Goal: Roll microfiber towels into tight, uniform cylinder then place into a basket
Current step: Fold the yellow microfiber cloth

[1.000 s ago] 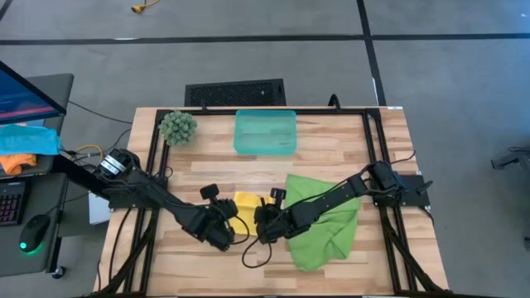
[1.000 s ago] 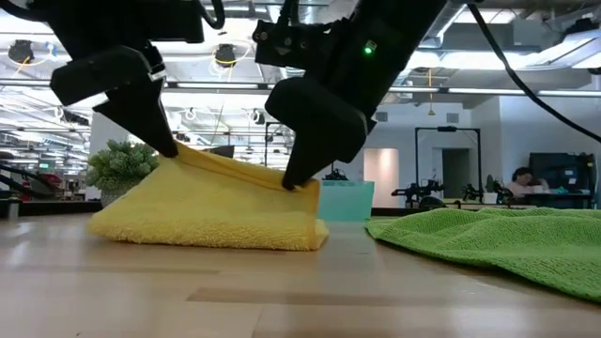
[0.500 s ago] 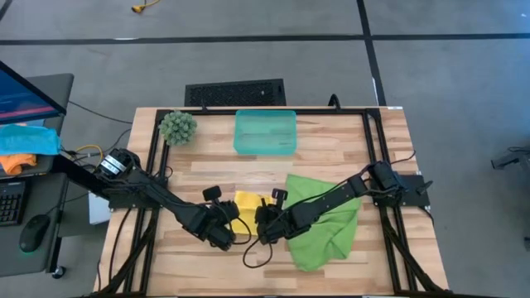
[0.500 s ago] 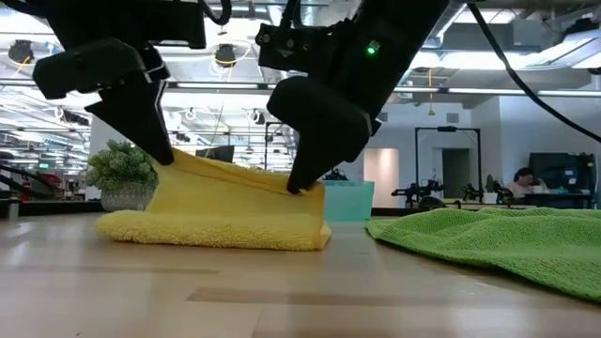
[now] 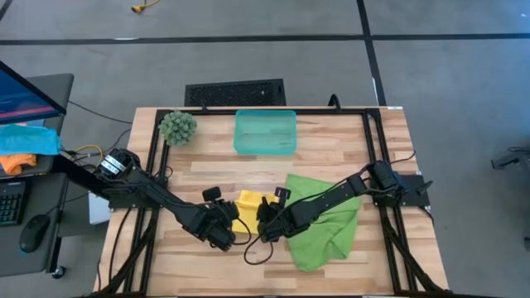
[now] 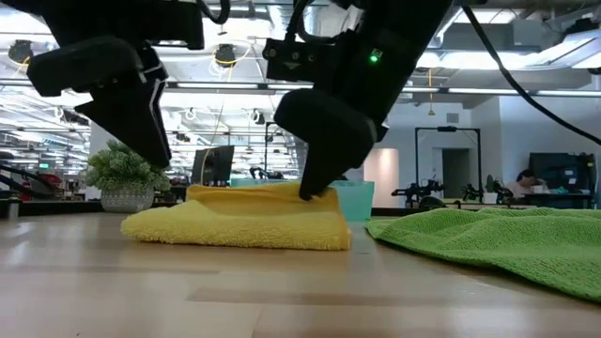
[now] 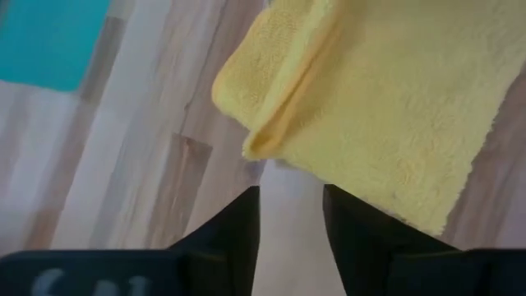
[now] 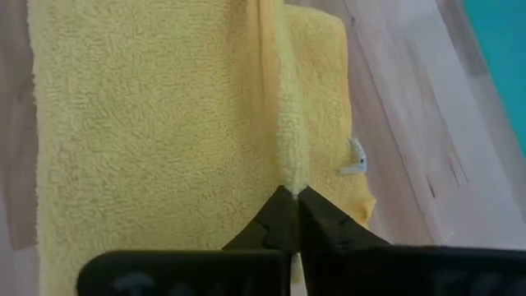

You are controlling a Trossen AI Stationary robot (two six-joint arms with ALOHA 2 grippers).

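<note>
Rolling has barely begun, judging by how the cloths lie. At the far left of the bench (image 5: 348, 141) stands a fuzzy green plant (image 5: 177, 127), and just right of it, along the back edge, the teal basket (image 5: 265, 132) holds no towel.

Nearer the front, the left gripper (image 5: 225, 233) sits by the left edge of the yellow towel (image 5: 247, 203). Its wrist view shows the two dark fingers (image 7: 234, 226) parted with bare wood between them and the towel's folded corner just beyond the tips, so it is released and grasps nothing; in the low view it hangs above the towel's left end, apart from it.

The yellow towel lies as a flat folded pad on the bench between the two grippers, in the middle of the front half. It is folded over but not a cylinder.

At its right edge, the right gripper (image 5: 267, 222) is clenched on a raised ridge of the yellow towel; its wrist view shows the fingertips meeting on the crease, and the low view shows it pressing down on the pad's right end.

Further right, the green towel (image 5: 327, 223) lies spread and rumpled under the right arm, not rolled.

Both rolls and both placements are, by my reading, yet to do.
</note>
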